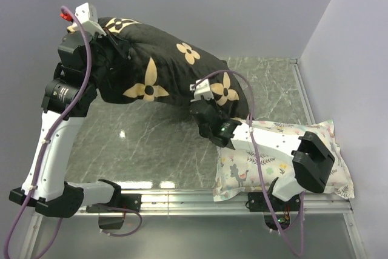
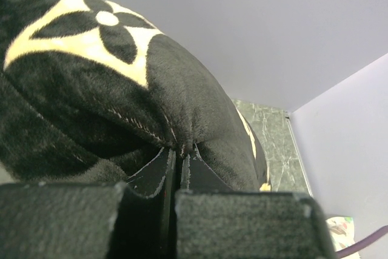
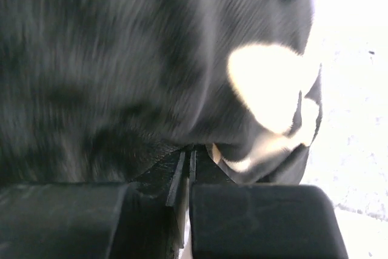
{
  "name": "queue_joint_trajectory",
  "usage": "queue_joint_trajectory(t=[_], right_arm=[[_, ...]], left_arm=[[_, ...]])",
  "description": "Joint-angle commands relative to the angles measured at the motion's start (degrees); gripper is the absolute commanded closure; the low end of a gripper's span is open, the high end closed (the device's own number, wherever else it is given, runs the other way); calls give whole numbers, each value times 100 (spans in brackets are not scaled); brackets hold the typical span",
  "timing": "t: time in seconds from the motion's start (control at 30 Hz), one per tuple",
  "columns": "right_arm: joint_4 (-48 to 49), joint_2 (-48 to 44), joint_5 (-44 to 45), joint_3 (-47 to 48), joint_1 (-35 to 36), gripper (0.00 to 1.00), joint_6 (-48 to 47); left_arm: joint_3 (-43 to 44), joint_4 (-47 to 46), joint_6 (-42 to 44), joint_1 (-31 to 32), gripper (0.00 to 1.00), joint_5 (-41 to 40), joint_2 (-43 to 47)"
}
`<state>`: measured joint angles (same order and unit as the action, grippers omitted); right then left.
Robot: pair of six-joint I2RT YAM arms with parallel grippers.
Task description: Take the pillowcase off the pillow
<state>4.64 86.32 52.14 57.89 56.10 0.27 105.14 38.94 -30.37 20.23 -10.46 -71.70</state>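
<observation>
One pillowcase [image 1: 163, 68], black with tan motifs, hangs lifted across the upper left and centre of the top view, bulging full; the pillow inside is hidden by the cloth. Four motifs show there: three four-petal flowers and one pointed star. Two grippers are on it. The left gripper [image 2: 180, 157], at the upper left of the top view, has its jaws pressed narrow on a fold of black fabric at a stitched seam. The right gripper [image 3: 189, 161], near the centre of the top view at the cover's lower right end, has its jaws drawn nearly together with black cloth pinched between the tips, though its wrist view is blurred. One smaller floral-print pillow [image 1: 282, 136] lies at the lower right on the marbled table [image 1: 151, 144], under the right arm.
</observation>
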Motion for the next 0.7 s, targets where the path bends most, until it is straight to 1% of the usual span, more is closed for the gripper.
queue_joint_trajectory(t=[0.0, 0.2, 0.3, 0.47, 0.57, 0.6, 0.67], right_arm=[[168, -344, 235, 521, -107, 100, -194], [-261, -731, 16, 1391, -160, 100, -388], [-674, -827, -186, 2145, -178, 100, -440], [-1079, -968, -511, 3025, -178, 100, -537], [-1334, -837, -652, 3745, -187, 100, -607], [-1535, -758, -696, 4156, -213, 100, -625], [-1703, -522, -793, 4528, -231, 100, -695]], left_arm=[[270, -791, 145, 7, 100, -114, 403], [103, -660, 145, 7, 100, -465, 490], [15, -485, 119, 7, 100, -781, 517], [-275, -370, 23, 7, 100, -1116, 648], [-380, -255, -39, -1, 100, -1187, 631], [-467, -246, -57, -1, 100, -1187, 640], [-582, -194, -153, -1, 100, -1239, 666]])
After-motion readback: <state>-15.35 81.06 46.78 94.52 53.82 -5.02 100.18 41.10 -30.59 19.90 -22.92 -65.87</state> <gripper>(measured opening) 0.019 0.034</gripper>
